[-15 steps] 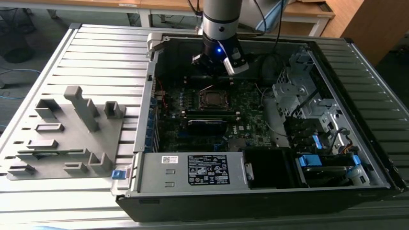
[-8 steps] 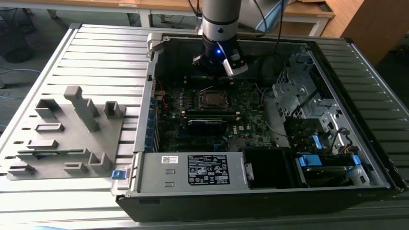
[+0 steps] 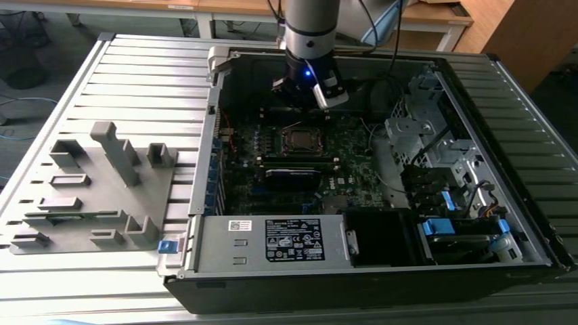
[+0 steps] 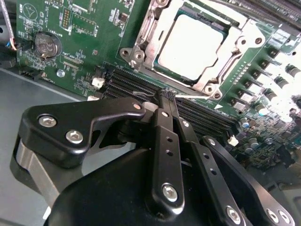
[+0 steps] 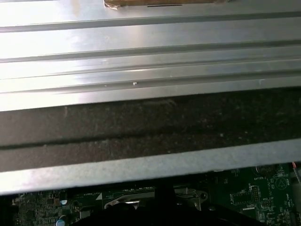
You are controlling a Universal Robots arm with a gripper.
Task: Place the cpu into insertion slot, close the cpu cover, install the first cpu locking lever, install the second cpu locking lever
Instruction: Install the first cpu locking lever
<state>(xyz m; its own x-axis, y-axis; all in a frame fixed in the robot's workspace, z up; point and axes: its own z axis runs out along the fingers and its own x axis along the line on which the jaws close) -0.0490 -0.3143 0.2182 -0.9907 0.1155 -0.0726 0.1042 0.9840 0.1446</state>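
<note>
The cpu [image 4: 192,44] shows its pale silvery top, lying flat in the insertion slot [image 3: 298,139] on the green board. The cpu cover [image 4: 141,44], a silvery frame with a square window, lies down flat around the chip. My gripper [image 4: 166,95] is shut, its two black fingers pressed together with nothing between them. The tips hover just off the socket's edge, over the black memory slots [image 4: 136,84]. A thin silvery rod [image 4: 197,97] runs along that edge by the tips. In the exterior view my gripper [image 3: 312,101] hangs just behind the socket.
The board sits deep in an open computer case [image 3: 203,223] with metal walls all round. A drive cage [image 3: 424,142] and cables crowd the exterior view's right. A grey fixture rack [image 3: 99,183] stands on the ribbed table at the exterior view's left. A coin battery [image 4: 46,44] sits on the board.
</note>
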